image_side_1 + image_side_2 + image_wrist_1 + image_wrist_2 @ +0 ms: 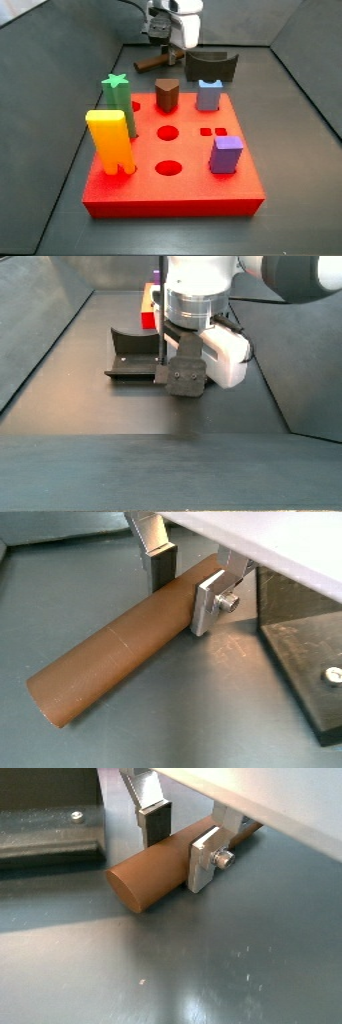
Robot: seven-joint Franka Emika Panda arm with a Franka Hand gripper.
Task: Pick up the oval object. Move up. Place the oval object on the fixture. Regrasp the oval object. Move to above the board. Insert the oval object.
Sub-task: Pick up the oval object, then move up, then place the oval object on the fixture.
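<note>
Five pieces stand upright in a side view — a yellow block (110, 140) nearest, a green star (116, 92) behind it, a brown piece (166, 96) and a blue piece (210, 96) farther back, and a purple block (226, 155). Grey floor (301, 150) surrounds them. The gripper (164, 43) is low at the far end, well apart.

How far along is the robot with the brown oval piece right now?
Very early. Nothing looks finished: in both wrist views the oval object lies on the floor, not on the fixture. In hand is the pickup, with the end effector down beside the fixture and its fingers straddling the piece. Left: lifting, placing on the fixture, regrasping, and inserting into the red board.
</note>
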